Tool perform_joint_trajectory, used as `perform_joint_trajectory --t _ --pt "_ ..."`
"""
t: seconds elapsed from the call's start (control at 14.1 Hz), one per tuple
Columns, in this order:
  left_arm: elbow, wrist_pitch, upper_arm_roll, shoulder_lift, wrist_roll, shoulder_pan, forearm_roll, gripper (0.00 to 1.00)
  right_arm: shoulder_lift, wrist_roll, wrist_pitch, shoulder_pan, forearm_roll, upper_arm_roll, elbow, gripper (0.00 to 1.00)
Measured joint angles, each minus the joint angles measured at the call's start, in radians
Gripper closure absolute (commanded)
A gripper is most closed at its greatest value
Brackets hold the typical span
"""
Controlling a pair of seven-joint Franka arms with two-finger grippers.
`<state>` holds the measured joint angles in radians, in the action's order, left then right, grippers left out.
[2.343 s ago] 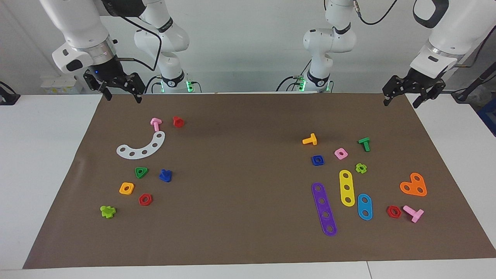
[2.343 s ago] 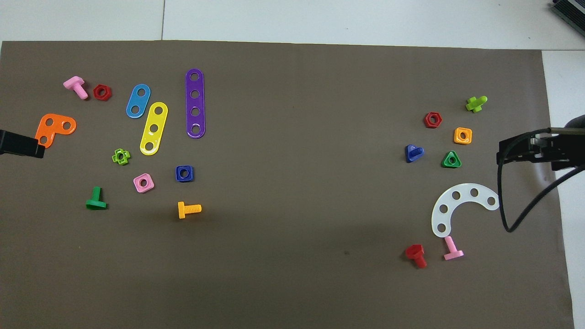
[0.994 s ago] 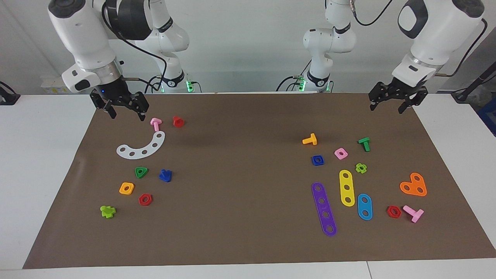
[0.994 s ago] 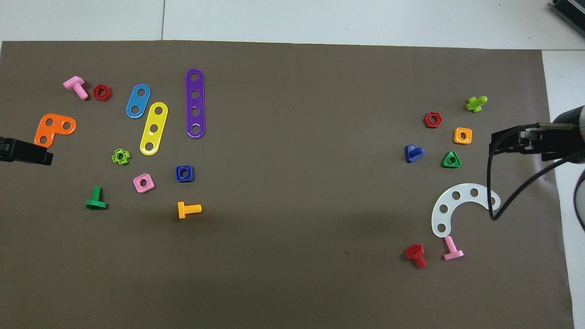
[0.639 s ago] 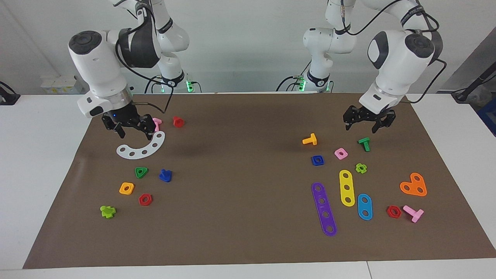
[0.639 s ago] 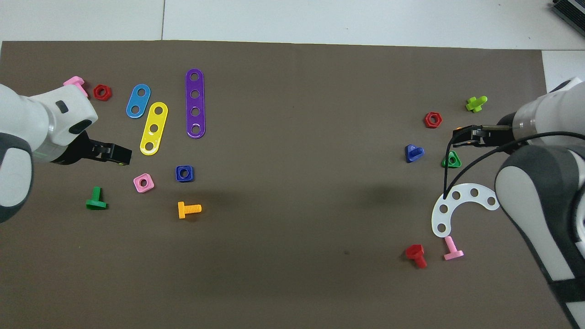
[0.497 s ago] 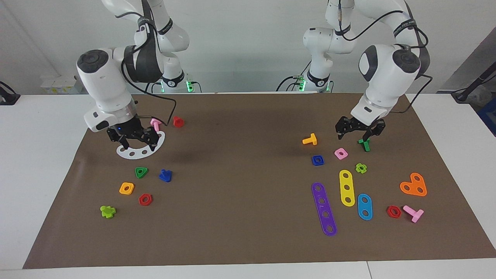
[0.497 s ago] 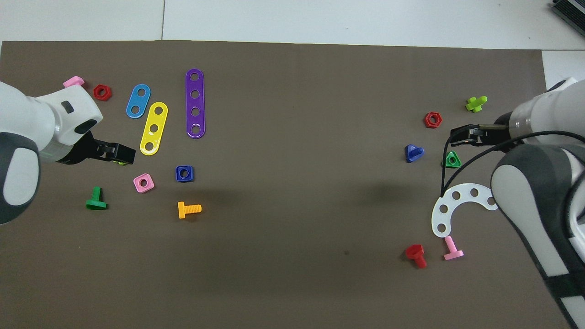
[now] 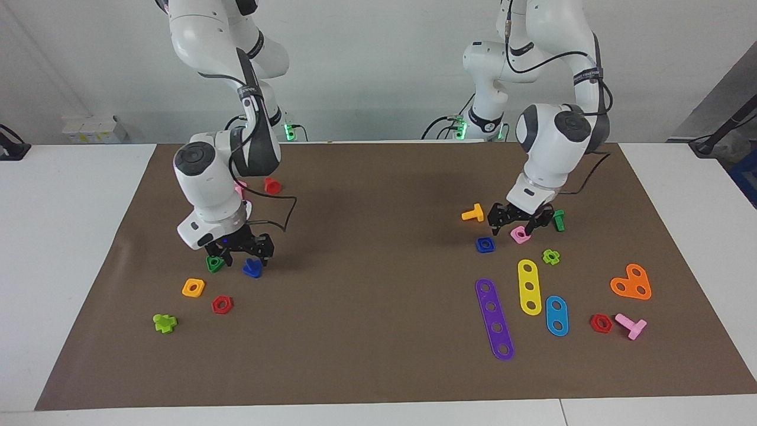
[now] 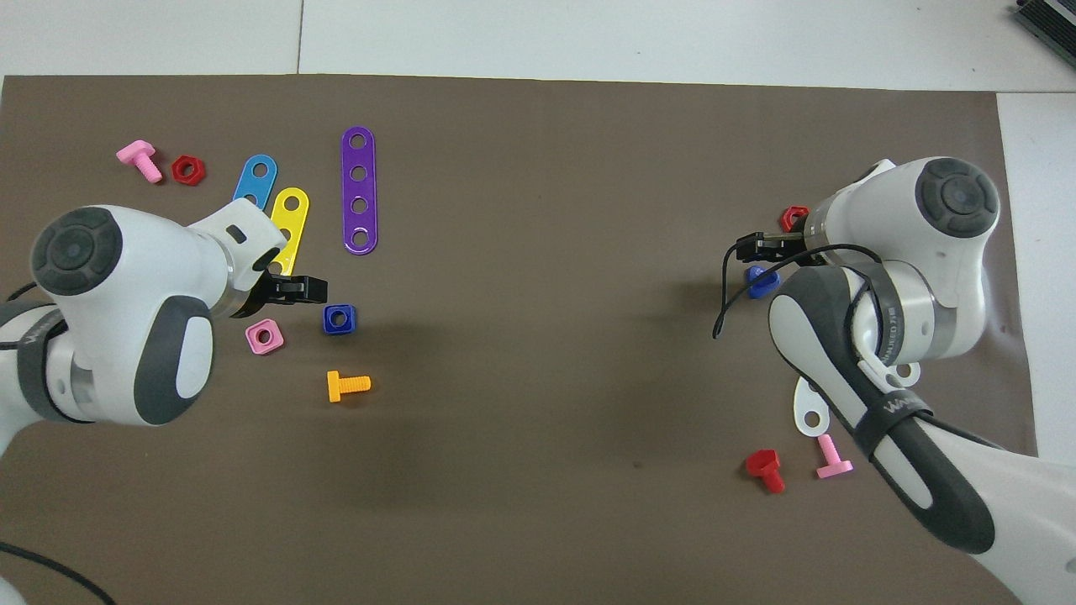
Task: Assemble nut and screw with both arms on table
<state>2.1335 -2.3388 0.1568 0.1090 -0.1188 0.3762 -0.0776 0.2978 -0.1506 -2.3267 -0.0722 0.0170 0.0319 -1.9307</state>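
Both grippers spread: right gripper (image 9: 241,253) low over screw (image 9: 252,268), left gripper (image 9: 518,223) just above pink nut (image 9: 520,236), beside nut (image 9: 485,245).

A plain pale grey wall (image 9: 378,65) runs along the back of the room, evenly lit with no windows in sight. In front of it stands a white table (image 9: 71,248) made of joined panels, with a seam visible along the front edge. A large brown mat (image 9: 378,355) covers most of its top. A small stack of white boxes (image 9: 94,129) sits by the wall, and a dark slanted panel (image 9: 724,100) rises at one corner.
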Motion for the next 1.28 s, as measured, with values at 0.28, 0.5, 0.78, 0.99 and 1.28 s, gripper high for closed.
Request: perform_joint_trajectory --t 0.28,0.5,0.78,0.99,1.28 --pt "0.013 -0.105 0.000 0.104 -0.056 0.046 0.000 0.17 0.017 0.004 -0.028 0.000 0.000 -0.001 -0.028 0.28" --pt "0.012 -0.109 0.001 0.142 -0.056 0.046 0.000 0.27 0.017 0.031 -0.028 0.003 0.000 -0.003 -0.035 0.37" --pt "0.007 -0.071 0.002 0.142 -0.057 0.047 0.000 0.56 0.017 0.043 -0.028 0.009 0.000 -0.003 -0.044 0.48" --pt "-0.006 -0.018 0.005 0.136 -0.059 0.047 0.000 1.00 0.015 0.058 -0.021 0.009 0.000 -0.003 -0.046 0.86" --pt "-0.021 0.011 0.005 0.136 -0.061 0.048 0.000 1.00 0.011 0.079 0.003 0.009 0.000 -0.003 -0.049 1.00"
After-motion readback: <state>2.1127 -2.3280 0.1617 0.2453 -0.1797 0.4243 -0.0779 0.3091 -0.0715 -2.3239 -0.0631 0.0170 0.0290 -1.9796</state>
